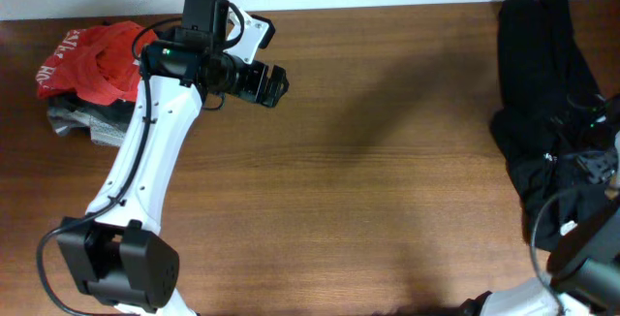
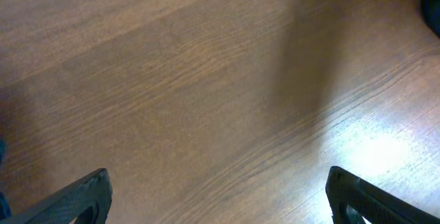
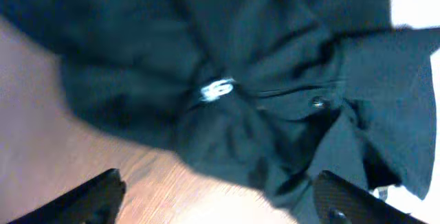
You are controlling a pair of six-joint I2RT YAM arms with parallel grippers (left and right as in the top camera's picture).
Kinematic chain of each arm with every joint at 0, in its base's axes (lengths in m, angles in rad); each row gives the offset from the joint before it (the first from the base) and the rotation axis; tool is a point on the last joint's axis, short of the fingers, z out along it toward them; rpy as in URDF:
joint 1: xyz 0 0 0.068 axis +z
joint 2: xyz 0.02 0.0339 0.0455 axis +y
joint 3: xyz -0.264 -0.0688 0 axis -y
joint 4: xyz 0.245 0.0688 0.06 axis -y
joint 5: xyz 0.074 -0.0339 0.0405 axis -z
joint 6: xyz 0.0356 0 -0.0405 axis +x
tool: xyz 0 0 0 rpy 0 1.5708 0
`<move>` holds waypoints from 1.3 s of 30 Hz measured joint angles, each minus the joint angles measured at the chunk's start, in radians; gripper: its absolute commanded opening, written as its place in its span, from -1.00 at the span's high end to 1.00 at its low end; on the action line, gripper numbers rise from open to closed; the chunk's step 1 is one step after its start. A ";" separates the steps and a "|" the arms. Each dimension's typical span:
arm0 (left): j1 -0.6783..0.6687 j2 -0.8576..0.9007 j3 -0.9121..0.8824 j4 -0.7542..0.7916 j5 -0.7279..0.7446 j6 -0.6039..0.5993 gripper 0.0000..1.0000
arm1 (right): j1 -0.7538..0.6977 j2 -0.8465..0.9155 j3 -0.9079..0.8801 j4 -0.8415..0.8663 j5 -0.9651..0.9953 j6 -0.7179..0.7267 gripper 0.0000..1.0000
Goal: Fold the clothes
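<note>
Right gripper (image 3: 220,179): jaws wide apart, nothing between them, hovering just above the black shirt (image 3: 137,59).

Shirt is bunched in a crumpled heap at the right side of the table (image 1: 387,209), running from near the right arm back to the far edge. White tag (image 3: 216,88) faces up mid-heap, so the collar is probably around there.

Handling, my read: light, limp fabric with no stiffness. It'll drape and drag, layers slide over each other, and one pinch may lift several plies. Best hold is a single outer edge, at a shoulder seam or the hem, not the middle of the pile. It needs spreading flat before any fold.

Can't tell whether the shirt hangs off the right edge; watch for that when dragging.

Room: the whole middle of the table is bare wood, good for laying it out.

Left gripper (image 2: 218,179): jaws fully apart over bare wood, well apart from the shirt.

Far left: red garment (image 1: 92,59) on top of a grey folded garment (image 1: 77,117). Keep clear.
</note>
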 measured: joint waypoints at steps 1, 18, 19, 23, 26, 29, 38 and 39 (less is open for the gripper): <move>0.000 0.005 0.000 0.003 0.000 0.000 -0.98 | -0.014 0.023 -0.001 0.000 0.011 0.006 -0.75; 0.000 0.171 0.000 0.018 0.000 -0.010 -0.98 | -0.112 0.083 -0.095 0.033 0.055 0.032 0.06; 0.000 0.172 0.000 0.021 0.000 -0.010 -0.98 | -0.112 0.083 -0.111 0.039 0.055 0.032 0.10; 0.000 0.172 0.000 0.029 0.000 -0.010 -0.98 | -0.112 0.084 -0.186 0.076 0.055 0.036 0.92; 0.000 0.172 0.000 0.031 0.000 -0.010 -0.98 | -0.109 0.084 -0.195 0.079 0.051 0.031 0.92; 0.000 0.172 0.000 0.032 -0.001 -0.012 -0.90 | -0.097 0.084 -0.195 0.084 0.030 0.027 0.92; 0.000 0.172 0.000 0.043 -0.004 -0.014 -0.79 | 0.105 0.084 -0.195 0.143 -0.146 -0.080 0.92; 0.002 0.172 0.000 0.044 -0.006 -0.014 -0.79 | 0.142 0.084 -0.195 0.151 -0.159 -0.088 0.92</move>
